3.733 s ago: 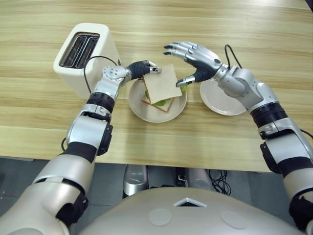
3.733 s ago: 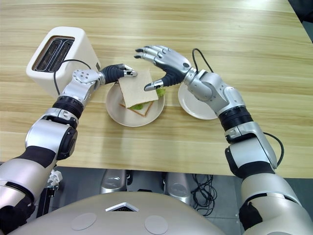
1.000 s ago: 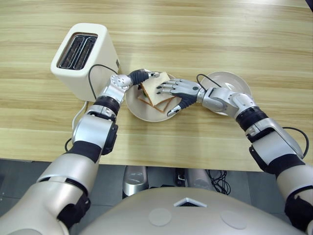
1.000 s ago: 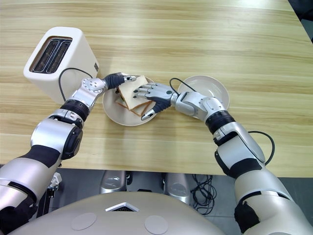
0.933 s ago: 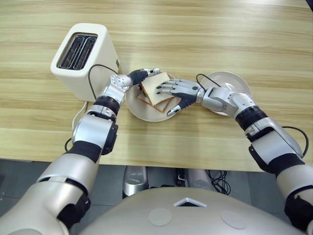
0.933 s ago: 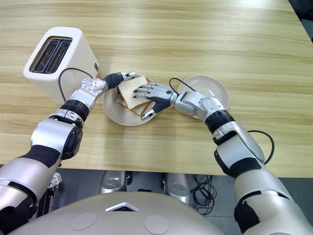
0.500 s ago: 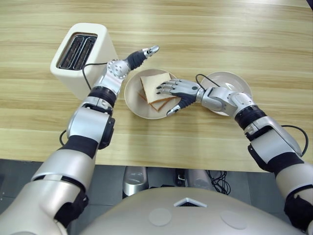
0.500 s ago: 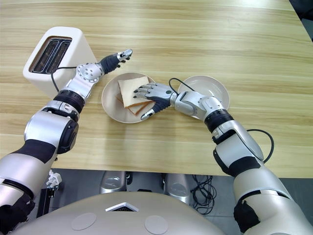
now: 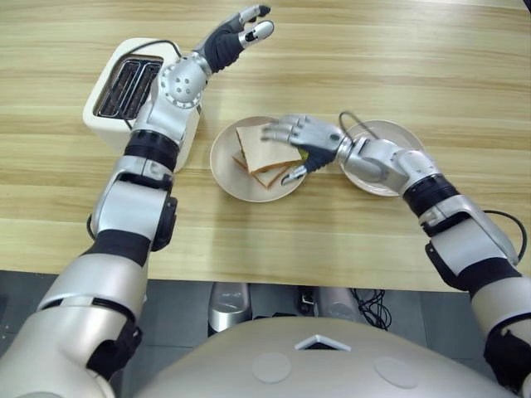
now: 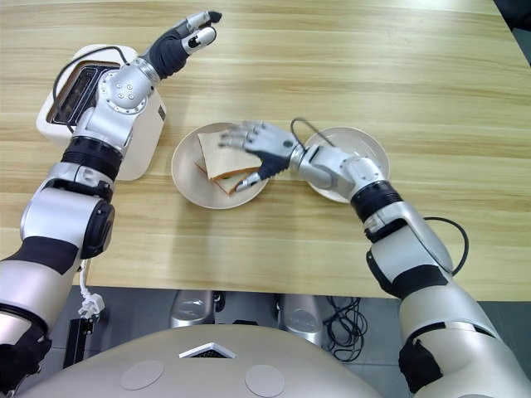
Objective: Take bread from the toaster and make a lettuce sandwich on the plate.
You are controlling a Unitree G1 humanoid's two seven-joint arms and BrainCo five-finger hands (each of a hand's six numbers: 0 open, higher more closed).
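The wooden table (image 9: 390,58) runs from the lower part of the frame to the top.

Just right of the frame's centre, your right hand (image 9: 304,135) hangs over the right edge of the sandwich (image 9: 259,149). Its fingers (image 9: 278,130) are spread apart and grip nothing. The thumb points down toward the near right rim of the plate (image 9: 224,172). Whether the fingertips touch the bread cannot be told.

The sandwich lies on that round, pale plate at the centre of the frame. A white top slice sits slightly askew over a lower slice, whose corner pokes out toward the near side. A sliver of green lettuce (image 9: 308,154) shows at the right edge, tucked under your palm.

Just to the right stands a second plate (image 10: 355,141) of the same kind, close beside the first. Your right forearm crosses over it.

At the left of the frame, a little farther back, stands the cream toaster (image 9: 116,116). Its two slots face up and look dark inside. Your left forearm passes in front of its right side, and a black cable (image 9: 156,43) loops above its top.

At the upper centre, farthest away, your left hand (image 9: 235,33) is raised well above the table. Its fingers are held out nearly straight, close together, and hold nothing.
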